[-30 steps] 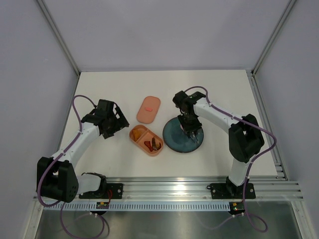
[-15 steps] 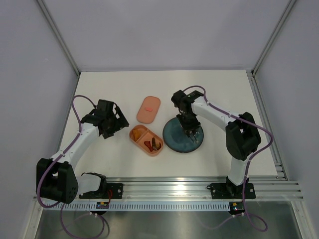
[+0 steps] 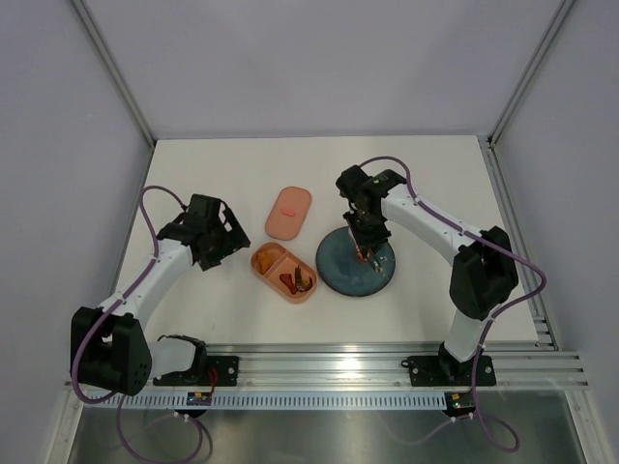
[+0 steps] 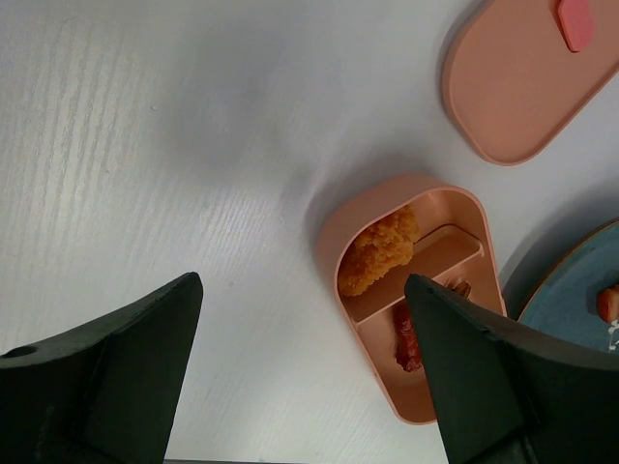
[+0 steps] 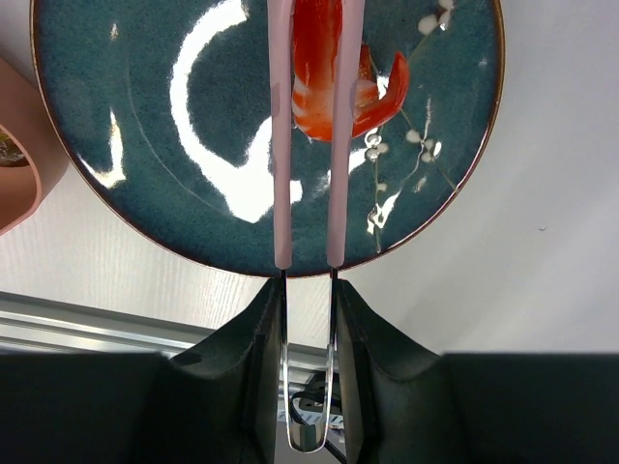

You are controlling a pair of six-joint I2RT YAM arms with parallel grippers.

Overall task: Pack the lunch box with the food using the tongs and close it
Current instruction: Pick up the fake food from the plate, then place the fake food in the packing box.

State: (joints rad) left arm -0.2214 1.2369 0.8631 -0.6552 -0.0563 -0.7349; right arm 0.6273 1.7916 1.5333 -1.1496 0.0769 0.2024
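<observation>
Salmon-pink plastic lunch box base (image 3: pixel 284 272) sits open mid-surface, its matching flat lid (image 3: pixel 288 212) just behind it, edges apart. The right end effector (image 5: pixel 308 314) is clamped on the slender pale tongs (image 5: pixel 280 145), whose arms straddle a bright red food piece (image 5: pixel 315 58) on the round teal plate (image 3: pixel 334 266) just beside the box. The left end effector (image 4: pixel 302 285) hangs spread wide over the white surface (image 4: pixel 145 145) left of the box.

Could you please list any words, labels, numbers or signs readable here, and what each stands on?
None can be read.
The lunch box lid carries only a plain red mark.
The teal plate has a white floral pattern, no writing.
Small coloured tags at the arm bases are too small to read.
</observation>
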